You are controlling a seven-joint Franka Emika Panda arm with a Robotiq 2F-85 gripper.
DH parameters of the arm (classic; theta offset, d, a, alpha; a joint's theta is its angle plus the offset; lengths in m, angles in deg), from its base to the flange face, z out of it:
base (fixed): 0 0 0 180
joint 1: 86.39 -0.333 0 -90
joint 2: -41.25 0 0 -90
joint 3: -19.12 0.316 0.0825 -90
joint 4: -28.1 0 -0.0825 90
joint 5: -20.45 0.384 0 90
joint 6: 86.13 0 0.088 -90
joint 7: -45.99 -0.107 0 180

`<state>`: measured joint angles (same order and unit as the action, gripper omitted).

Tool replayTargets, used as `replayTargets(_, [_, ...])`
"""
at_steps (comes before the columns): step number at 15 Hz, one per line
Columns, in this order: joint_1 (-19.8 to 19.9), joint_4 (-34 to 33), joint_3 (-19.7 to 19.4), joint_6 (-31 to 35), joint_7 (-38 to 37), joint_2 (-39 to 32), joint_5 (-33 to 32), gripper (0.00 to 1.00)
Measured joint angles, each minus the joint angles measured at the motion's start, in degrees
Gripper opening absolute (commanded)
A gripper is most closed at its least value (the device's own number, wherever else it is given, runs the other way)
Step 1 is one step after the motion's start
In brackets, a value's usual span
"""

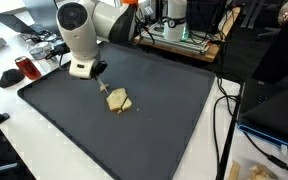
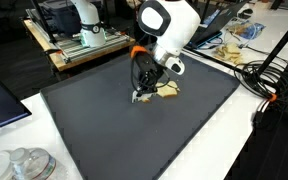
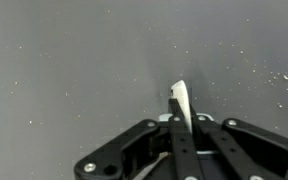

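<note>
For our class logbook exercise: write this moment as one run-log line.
gripper: shut on thin pale piece | below: dark mat | nearby: tan pile

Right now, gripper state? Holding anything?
Gripper: closed, fingers pinching a thin pale piece; what it is cannot be told.

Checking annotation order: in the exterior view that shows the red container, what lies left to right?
red container → gripper, shut on a pale strip → tan pile → black cables
</note>
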<state>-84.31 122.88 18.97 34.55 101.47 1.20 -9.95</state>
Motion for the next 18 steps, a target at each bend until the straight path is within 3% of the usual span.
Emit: replayTargets(18, [3.6, -8.5, 0.6, -3.7, 14.6, -4.9, 9.6, 0.01])
